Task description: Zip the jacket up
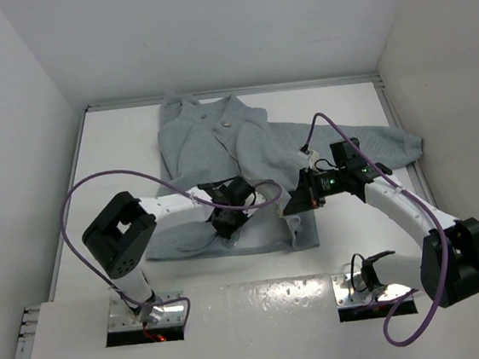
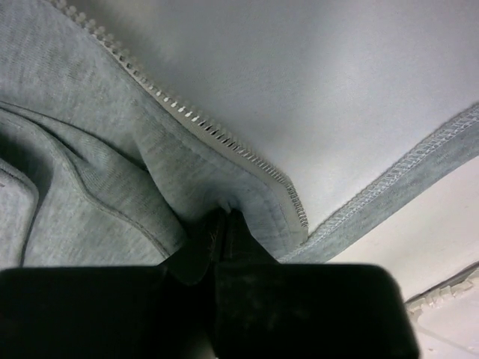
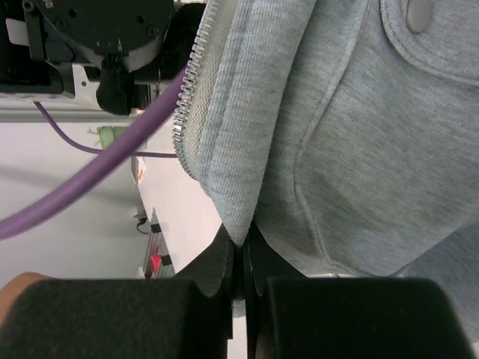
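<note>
The jacket (image 1: 210, 144) lay on the surface (image 1: 116, 149). The left claw (image 2: 223, 228) pinched its zipper edge. The right claw (image 3: 239, 241) pinched a fabric fold.

Flat matte white tabletop (image 1: 116, 149) fills enclosure floor. Plain white back wall (image 1: 206, 29), white left wall (image 1: 3, 127) and white right wall (image 1: 453, 54) close it in. Thin grey metal rail (image 1: 120, 105) runs along far edge. Glossy white front panel (image 1: 262, 310) at near edge. Left silver metal plate (image 1: 121, 316) and right silver metal plate (image 1: 347, 288) sit in rectangular cut-outs.

Soft matt knit jacket (image 1: 210, 144), seemingly metal zipper teeth (image 3: 188, 82).
</note>
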Tool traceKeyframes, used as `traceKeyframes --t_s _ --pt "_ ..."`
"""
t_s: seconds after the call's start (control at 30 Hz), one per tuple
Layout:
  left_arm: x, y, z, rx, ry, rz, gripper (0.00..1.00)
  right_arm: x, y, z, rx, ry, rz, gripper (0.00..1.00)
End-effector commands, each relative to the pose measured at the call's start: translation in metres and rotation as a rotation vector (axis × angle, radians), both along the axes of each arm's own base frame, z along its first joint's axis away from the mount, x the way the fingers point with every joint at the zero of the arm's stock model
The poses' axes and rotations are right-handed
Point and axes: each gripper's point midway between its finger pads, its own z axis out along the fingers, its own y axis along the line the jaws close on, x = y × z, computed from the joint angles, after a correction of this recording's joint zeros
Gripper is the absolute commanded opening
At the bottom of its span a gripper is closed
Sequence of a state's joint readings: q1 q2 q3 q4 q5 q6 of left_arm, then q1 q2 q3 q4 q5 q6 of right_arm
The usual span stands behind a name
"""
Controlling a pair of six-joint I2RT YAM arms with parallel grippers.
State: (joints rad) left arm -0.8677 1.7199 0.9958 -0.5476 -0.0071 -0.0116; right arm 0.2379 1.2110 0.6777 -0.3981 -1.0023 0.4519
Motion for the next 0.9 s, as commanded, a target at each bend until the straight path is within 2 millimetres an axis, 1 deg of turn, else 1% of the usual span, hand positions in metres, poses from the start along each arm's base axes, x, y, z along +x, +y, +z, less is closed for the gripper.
traceKeyframes --t_s 0.0,0.07,0.1,0.13,0.17,0.2,0.23,0.27,0.3,0.33,0.37,0.4,0.43,0.47,0.5,0.53,0.57,0.6,0.67,0.7,0.73,0.77,0.87 --pt "0.006 -0.002 -0.003 -0.043 0.033 0.041 0.0 0.004 0.003 0.015 0.031 -0.038 0.014 0.0" --pt "0.011 -0.006 0.016 -0.112 0.016 0.06 0.0 0.004 0.004 0.014 0.03 -0.045 0.02 0.0" --pt "0.017 -0.008 0.029 -0.147 -0.005 0.069 0.0 0.004 0.004 0.014 0.037 -0.048 0.025 0.0" --pt "0.029 -0.008 0.052 -0.217 -0.055 0.092 0.0 0.004 0.003 0.016 0.038 -0.054 0.023 0.0" --pt "0.032 -0.012 0.067 -0.284 -0.062 0.081 0.0 0.003 0.004 0.016 0.041 -0.056 0.028 0.0" --pt "0.036 -0.011 0.079 -0.319 -0.081 0.089 0.0 0.004 0.004 0.016 0.041 -0.061 0.027 0.0" --pt "0.043 -0.007 0.093 -0.347 -0.114 0.107 0.0 0.004 0.004 0.016 0.044 -0.059 0.029 0.0" --pt "0.046 -0.009 0.104 -0.371 -0.147 0.095 0.0 0.003 0.005 0.017 0.046 -0.06 0.032 0.0" --pt "0.052 -0.006 0.123 -0.389 -0.212 0.108 0.0 0.003 0.005 0.018 0.048 -0.063 0.031 0.0" --pt "0.054 -0.007 0.133 -0.391 -0.251 0.108 0.0 0.002 0.005 0.018 0.047 -0.066 0.033 0.0" --pt "0.056 -0.005 0.138 -0.38 -0.283 0.102 0.0 0.002 0.005 0.017 0.044 -0.063 0.032 0.0" --pt "0.063 0.004 0.144 -0.326 -0.353 0.121 0.0 0.002 0.005 0.017 0.046 -0.07 0.034 0.0" --pt "0.063 0.009 0.142 -0.274 -0.38 0.121 0.0 0.001 0.005 0.018 0.046 -0.069 0.036 0.0" --pt "0.06 0.009 0.142 -0.223 -0.416 0.073 0.0 0.001 0.005 0.018 0.047 -0.068 0.036 0.0" --pt "0.068 0.024 0.144 -0.137 -0.486 0.102 0.0 0.002 0.005 0.018 0.047 -0.071 0.035 0.0" --pt "0.069 0.032 0.136 -0.072 -0.507 0.092 0.0 0.001 0.005 0.018 0.046 -0.069 0.035 0.0" --pt "0.068 0.044 0.118 0.04 -0.501 0.052 0.0 0.001 0.005 0.018 0.045 -0.074 0.035 0.0" --pt "0.069 0.057 0.111 0.142 -0.522 0.048 0.0 0.001 0.005 0.018 0.045 -0.068 0.035 0.0" --pt "0.064 0.068 0.092 0.22 -0.492 -0.002 0.0 0.001 0.004 0.018 0.045 -0.071 0.031 0.0" --pt "0.061 0.071 0.083 0.24 -0.47 -0.027 0.0 0.001 0.004 0.017 0.045 -0.068 0.032 0.0" --pt "0.054 0.067 0.079 0.238 -0.458 -0.052 0.0 0.0 0.005 0.017 0.044 -0.07 0.035 0.0" --pt "0.046 0.065 0.068 0.255 -0.446 -0.094 0.0 0.001 0.004 0.017 0.045 -0.069 0.032 0.0" --pt "0.038 0.055 0.06 0.245 -0.468 -0.144 0.0 0.0 0.005 0.017 0.044 -0.07 0.038 0.0"
